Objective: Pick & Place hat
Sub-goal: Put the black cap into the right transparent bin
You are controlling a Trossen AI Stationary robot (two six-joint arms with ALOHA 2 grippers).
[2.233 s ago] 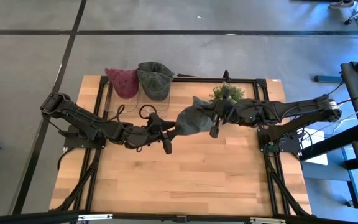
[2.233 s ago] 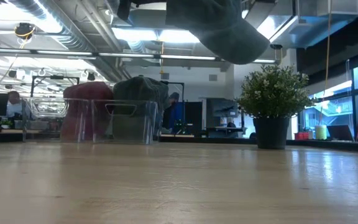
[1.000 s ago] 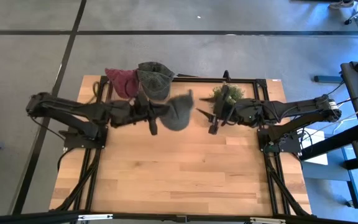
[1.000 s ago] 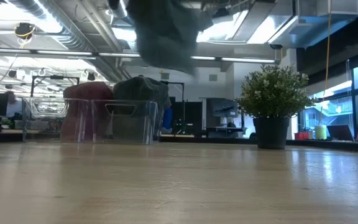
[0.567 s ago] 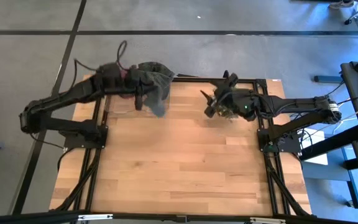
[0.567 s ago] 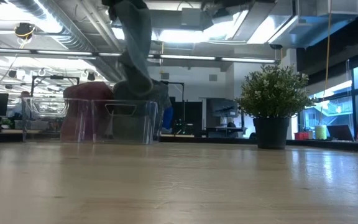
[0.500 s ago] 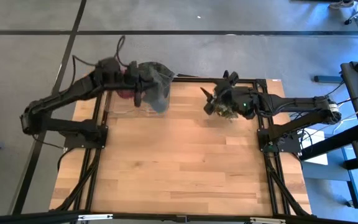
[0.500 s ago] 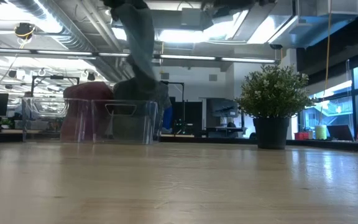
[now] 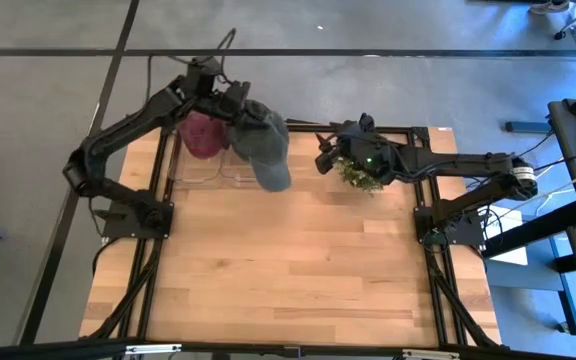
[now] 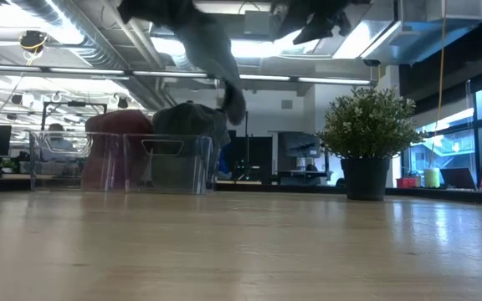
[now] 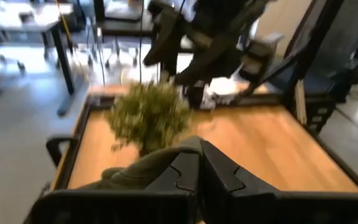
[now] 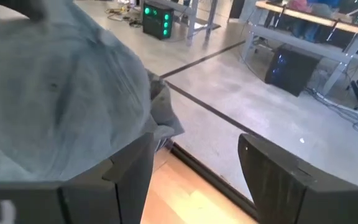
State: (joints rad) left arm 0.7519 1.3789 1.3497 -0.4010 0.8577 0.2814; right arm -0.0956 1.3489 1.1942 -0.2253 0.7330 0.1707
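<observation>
Grey soft cloth hat [image 9: 261,143]: gripped in left gripper [image 9: 233,108] fingers, held high over the wooden surface's [image 9: 298,260] far edge, above clear plastic bins [image 10: 120,161]. Right gripper [image 9: 326,153]: fingers spread, empty, near bushy potted plant [image 10: 366,140].

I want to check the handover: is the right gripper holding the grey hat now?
No. In the high view the left gripper holds the grey hat, while the right gripper is open and empty by the plant.

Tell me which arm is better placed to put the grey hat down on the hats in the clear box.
The left. Its tool is shut on the grey hat, raised over the clear box with the other hats. The right tool is open and empty, near the plant.
</observation>
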